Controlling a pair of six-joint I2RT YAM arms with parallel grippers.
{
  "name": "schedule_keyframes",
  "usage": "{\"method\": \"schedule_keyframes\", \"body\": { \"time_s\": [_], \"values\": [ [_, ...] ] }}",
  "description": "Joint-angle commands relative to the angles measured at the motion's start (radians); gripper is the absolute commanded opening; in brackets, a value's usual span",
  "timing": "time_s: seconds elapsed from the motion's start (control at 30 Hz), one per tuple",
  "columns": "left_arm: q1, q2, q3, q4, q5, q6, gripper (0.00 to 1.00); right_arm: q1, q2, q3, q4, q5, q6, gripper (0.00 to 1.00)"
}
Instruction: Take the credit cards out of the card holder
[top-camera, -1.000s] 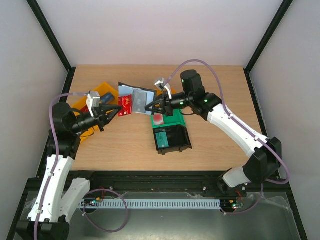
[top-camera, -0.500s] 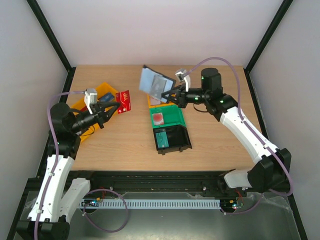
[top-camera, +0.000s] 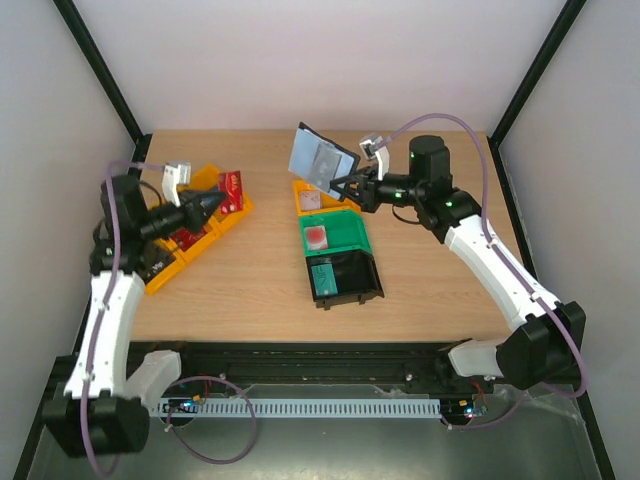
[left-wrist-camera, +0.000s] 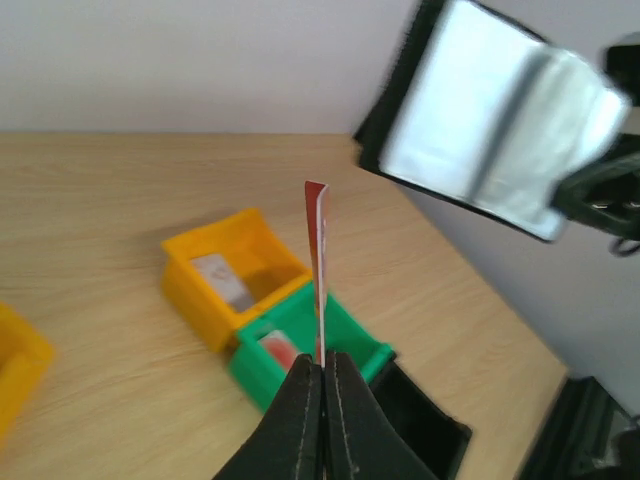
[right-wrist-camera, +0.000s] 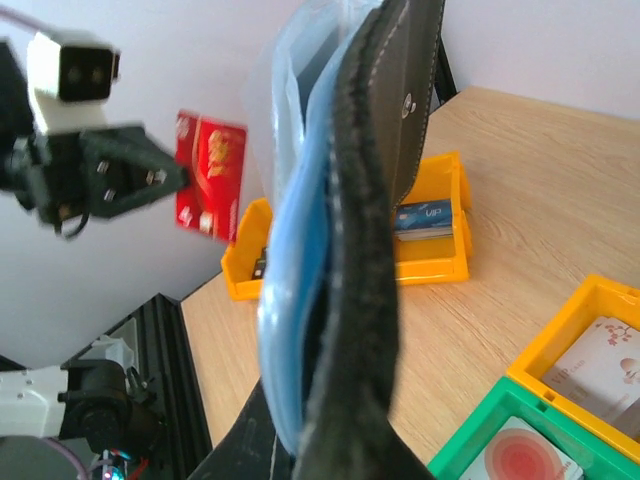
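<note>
My right gripper (top-camera: 347, 186) is shut on the lower edge of the card holder (top-camera: 322, 160), a black wallet with a blue-grey lining, and holds it open and upright above the back middle of the table. The right wrist view shows the card holder (right-wrist-camera: 372, 240) edge-on, filling the centre. My left gripper (top-camera: 212, 203) is shut on a red credit card (top-camera: 232, 189) above the yellow bins (top-camera: 160, 270) on the left. The left wrist view shows that credit card (left-wrist-camera: 319, 260) edge-on, rising from my shut left gripper (left-wrist-camera: 322, 362). More red cards (top-camera: 186, 238) lie in the yellow bin.
A small yellow bin (top-camera: 300, 190) with pale cards, a green bin (top-camera: 352, 240) with a red-spotted card and a black bin (top-camera: 365, 275) with a teal card stand in a row at the table's middle. A blue card (right-wrist-camera: 428, 218) lies in a left yellow bin.
The left arm has moved slightly left and back, carrying the red card from the edge of the yellow bins to above them. The right gripper has drawn the card holder slightly right and back.
</note>
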Motion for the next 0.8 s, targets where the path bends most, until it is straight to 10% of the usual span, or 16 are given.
{"method": "schedule_keyframes", "body": {
  "time_s": [0.0,0.2,0.77],
  "values": [
    [0.12,0.192,0.255,-0.493,0.021,0.528,0.02,0.003,0.021,0.069,-0.08,-0.009,-0.091,0.02],
    [0.279,0.572,0.621,-1.1,-0.114,1.118,0.02,0.003,0.049,0.104,-0.129,-0.008,-0.159,0.02],
    [0.318,1.078,0.94,-1.079,-0.377,0.988,0.02,0.003,0.127,0.164,-0.288,0.017,-0.315,0.02]
  ]
}}
